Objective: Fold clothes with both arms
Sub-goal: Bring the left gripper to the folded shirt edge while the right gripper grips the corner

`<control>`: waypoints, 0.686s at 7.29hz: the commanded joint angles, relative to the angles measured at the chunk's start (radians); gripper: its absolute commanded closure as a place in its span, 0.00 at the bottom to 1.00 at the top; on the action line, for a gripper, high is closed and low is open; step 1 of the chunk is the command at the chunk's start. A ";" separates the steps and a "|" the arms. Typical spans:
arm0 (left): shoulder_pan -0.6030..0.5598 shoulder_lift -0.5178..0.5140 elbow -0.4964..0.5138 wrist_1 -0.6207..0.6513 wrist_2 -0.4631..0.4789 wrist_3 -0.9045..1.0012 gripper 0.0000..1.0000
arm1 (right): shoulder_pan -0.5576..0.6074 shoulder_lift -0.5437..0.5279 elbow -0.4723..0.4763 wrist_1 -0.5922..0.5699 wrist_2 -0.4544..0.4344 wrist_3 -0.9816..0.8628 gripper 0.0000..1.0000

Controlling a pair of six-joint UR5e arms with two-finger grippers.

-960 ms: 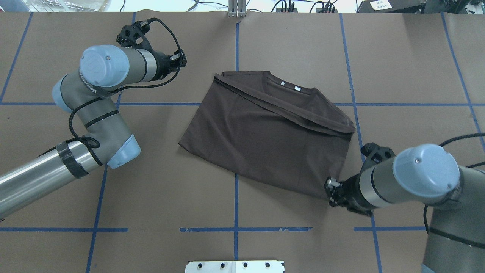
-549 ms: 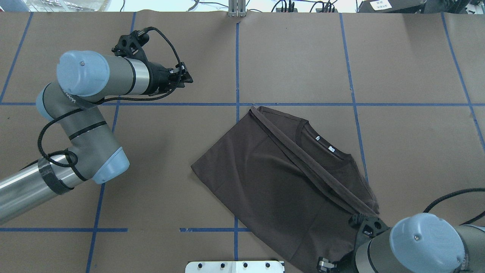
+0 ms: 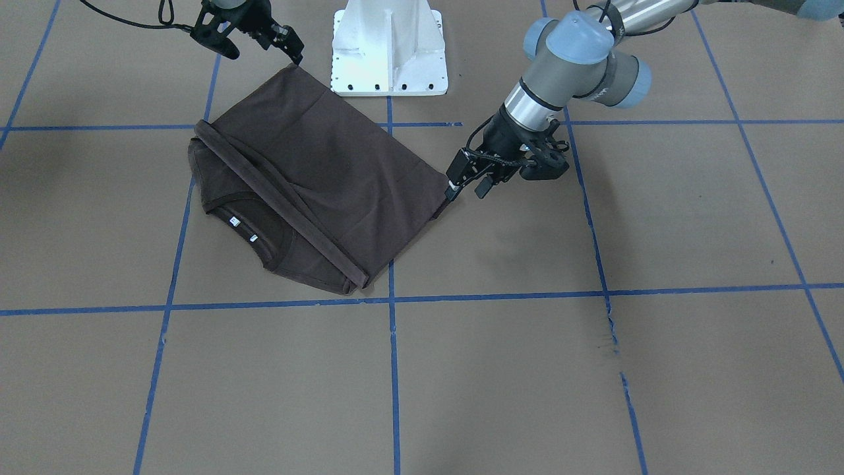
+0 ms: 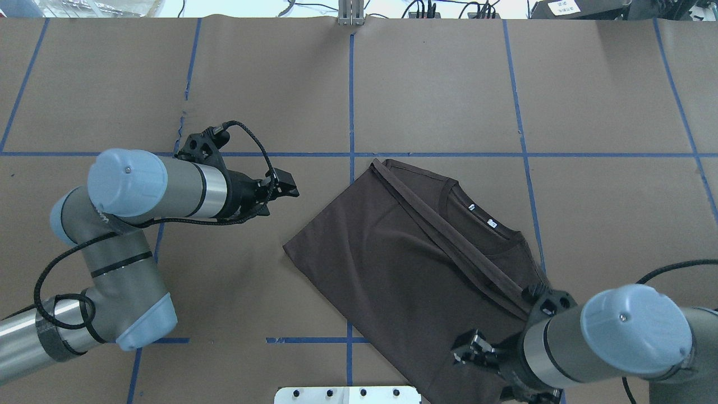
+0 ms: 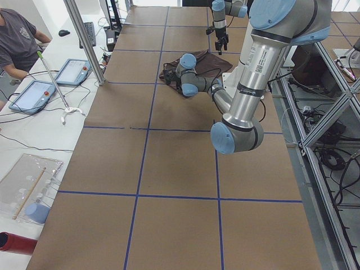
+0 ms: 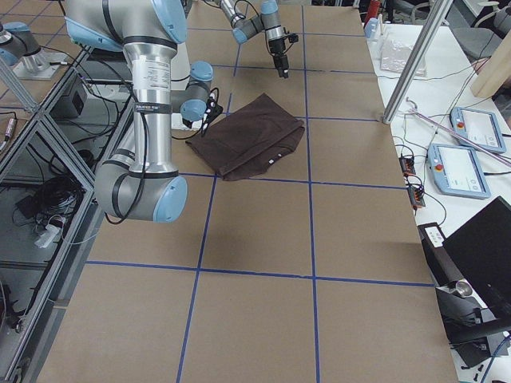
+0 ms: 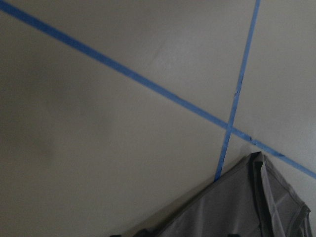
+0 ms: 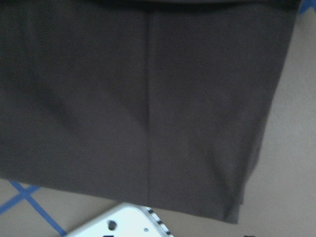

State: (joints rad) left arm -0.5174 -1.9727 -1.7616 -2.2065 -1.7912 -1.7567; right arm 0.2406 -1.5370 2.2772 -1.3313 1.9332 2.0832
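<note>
The dark brown T-shirt [image 4: 404, 264] lies folded flat and skewed on the table, neck and white labels [image 4: 481, 215] towards the far right. Its near corner is close to the pedestal [image 3: 316, 165]. My left gripper [image 4: 283, 193] hangs open just left of the shirt. In the front view its fingertips [image 3: 467, 187] are right beside the shirt's side corner, with nothing between them. My right gripper [image 4: 464, 352] hovers over the shirt's near corner and looks open [image 3: 290, 46]. The right wrist view shows that corner [image 8: 236, 215] lying flat.
A white bolted pedestal [image 4: 348, 394] stands at the table's near edge, close to the shirt's corner. Blue tape lines [image 4: 351, 90] grid the brown tabletop. A seated person [image 5: 17, 34], two tablets and a metal pole [image 5: 84, 39] are at the far side.
The right gripper dragged the shirt toward the robot, turning it, then rose off its near corner. The left arm swung toward the robot to beside the shirt's left corner.
</note>
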 commanded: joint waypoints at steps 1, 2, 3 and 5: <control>0.130 -0.015 0.005 0.138 0.158 -0.026 0.32 | 0.178 0.085 -0.075 -0.002 0.007 -0.018 0.00; 0.132 -0.017 0.004 0.143 0.159 -0.026 0.38 | 0.187 0.090 -0.079 -0.002 0.007 -0.025 0.00; 0.134 -0.011 -0.007 0.163 0.164 -0.026 0.39 | 0.187 0.098 -0.085 -0.002 0.006 -0.025 0.00; 0.154 -0.015 0.007 0.175 0.164 -0.023 0.48 | 0.190 0.098 -0.087 -0.002 0.007 -0.025 0.00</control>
State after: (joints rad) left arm -0.3736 -1.9870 -1.7612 -2.0384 -1.6293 -1.7817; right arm 0.4285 -1.4406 2.1925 -1.3330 1.9395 2.0590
